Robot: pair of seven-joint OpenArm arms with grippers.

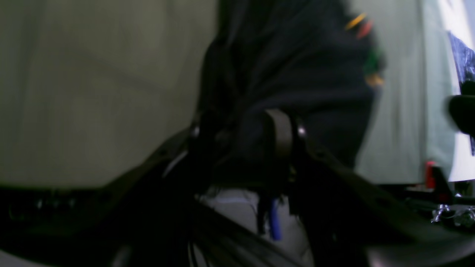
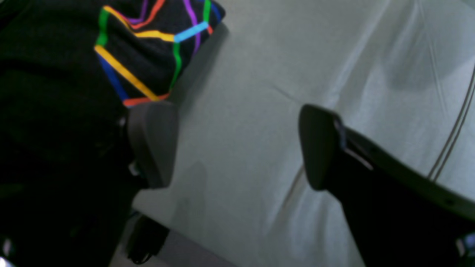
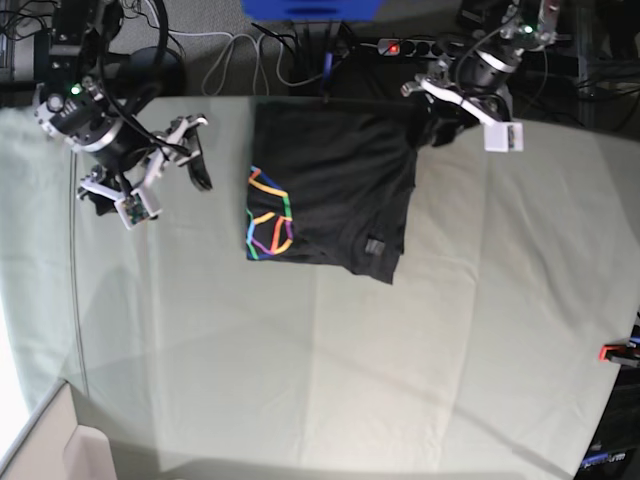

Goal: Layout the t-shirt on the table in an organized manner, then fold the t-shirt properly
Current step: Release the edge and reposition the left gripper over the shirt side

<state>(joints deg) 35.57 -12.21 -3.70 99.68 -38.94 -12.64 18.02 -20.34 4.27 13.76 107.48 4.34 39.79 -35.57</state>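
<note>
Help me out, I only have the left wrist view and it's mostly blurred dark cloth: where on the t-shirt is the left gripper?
Observer: The base view puts the left gripper at the t-shirt's corner by the table's back edge, where the cloth bunches up.
Operator: And the right gripper?
Observer: The right gripper is open over bare table, holding nothing.
Operator: Where's the print?
Observer: The rainbow print shows along the shirt's edge that faces the right arm.

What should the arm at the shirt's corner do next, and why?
Probably move in and take hold of the cloth: the left gripper is part open above the t-shirt's far corner and holds no cloth, while the shirt already lies folded on the table.
</note>
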